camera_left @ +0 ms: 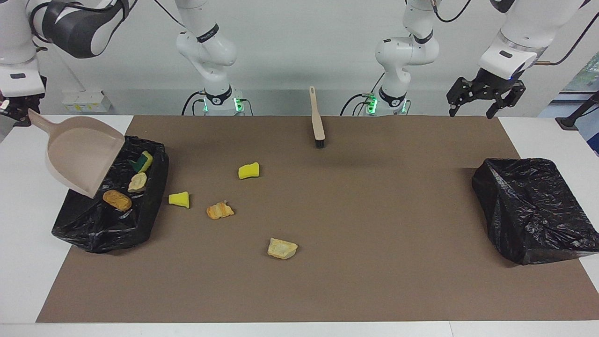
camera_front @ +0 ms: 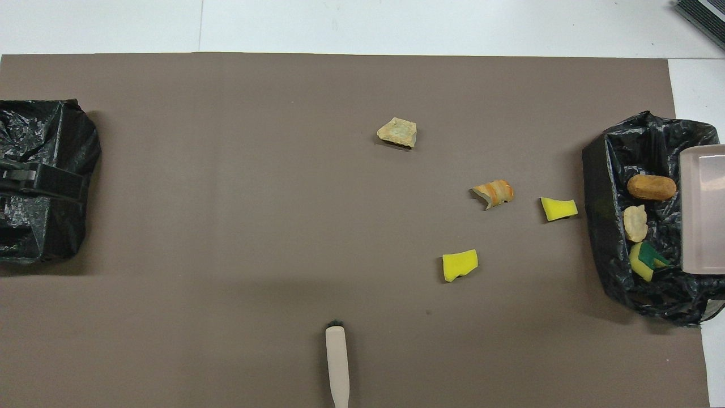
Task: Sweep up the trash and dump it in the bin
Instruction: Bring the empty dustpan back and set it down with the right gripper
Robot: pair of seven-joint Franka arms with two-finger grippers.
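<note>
The right gripper [camera_left: 16, 112], fingers clamped on the beige plastic dustpan's [camera_left: 82, 152] handle, holds the pan tipped mouth-down over the black-lined bin [camera_left: 110, 220] at the right arm's end. In the bin lie a green-backed yellow sponge [camera_left: 142, 161], a pale bread chunk [camera_left: 137, 182] and an oblong golden-brown pastry [camera_left: 117, 200]. Two yellow sponge wedges [camera_left: 248, 170] [camera_left: 179, 199], a striped pastry bit [camera_left: 220, 210] and a tan bread chunk [camera_left: 282, 248] lie on the brown mat [camera_left: 374, 210]. The left gripper [camera_left: 484, 99] hangs spread wide, raised.

Robotics lab, pedestal-mounted white arms [camera_left: 206, 47], brown mat [camera_left: 374, 210] on white table [camera_left: 28, 281], bare wall
</note>
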